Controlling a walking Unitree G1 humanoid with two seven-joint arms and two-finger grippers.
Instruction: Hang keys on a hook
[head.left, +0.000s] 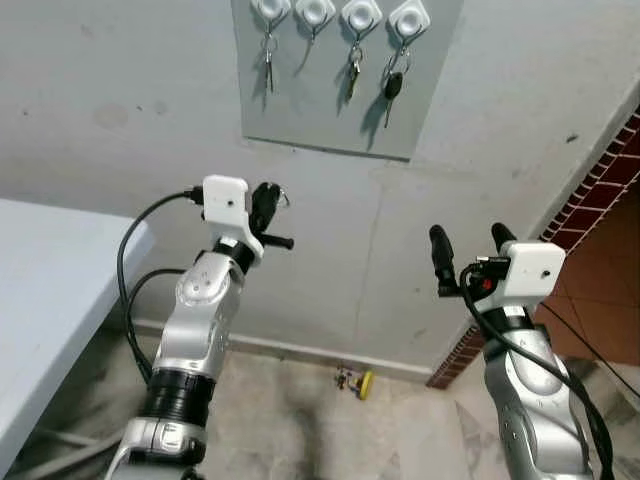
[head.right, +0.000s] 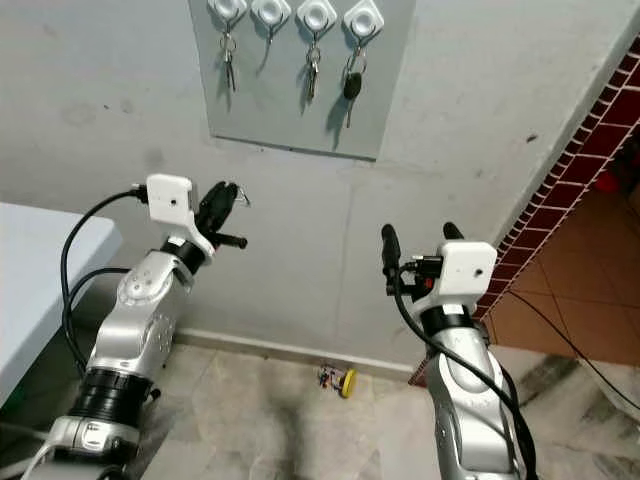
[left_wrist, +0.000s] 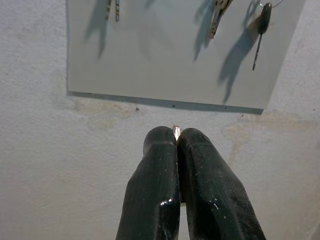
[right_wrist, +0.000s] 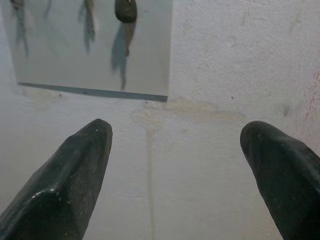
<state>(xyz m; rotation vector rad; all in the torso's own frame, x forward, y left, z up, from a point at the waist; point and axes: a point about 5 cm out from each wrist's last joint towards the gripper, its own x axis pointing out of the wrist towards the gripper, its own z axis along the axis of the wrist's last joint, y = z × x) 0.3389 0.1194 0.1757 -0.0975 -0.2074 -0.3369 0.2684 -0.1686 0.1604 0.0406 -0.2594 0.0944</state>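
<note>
the left gripper (head.left: 268, 212) is raised in front of the grey wall, below and to the left of the hook board (head.left: 340, 120), and its two black fingers (left_wrist: 155, 185) are pressed together with only a thin sliver of metal (left_wrist: 176, 131) peeping out between the tips; in the head views a small key ring (head.left: 282, 198) curls out beside those fingers, so the keys to be hung appear to be pinched there, though how many keys hang on the ring cannot be made out. the right gripper (head.left: 470, 245) is held up well apart from it, lower and to the right, fingers spread wide with nothing between them, pointing at bare wall below the board's corner. on the board four white hooks (head.left: 315, 12) sit in a row; three carry keys, including a black-headed car key (head.left: 393, 88) on the rightmost, while the second from the left looks free (the likely target, judging by its bare hook). a small yellow object (head.left: 364, 384) lies on the floor by the skirting, and a white table (head.left: 50, 290) edges in on the left. the bunch should be light, rigid and slick, apt to swing and twist from any pinch, so the hold belongs on the key blade or ring edge, leaving the ring's loop open to slip over the hook.
</note>
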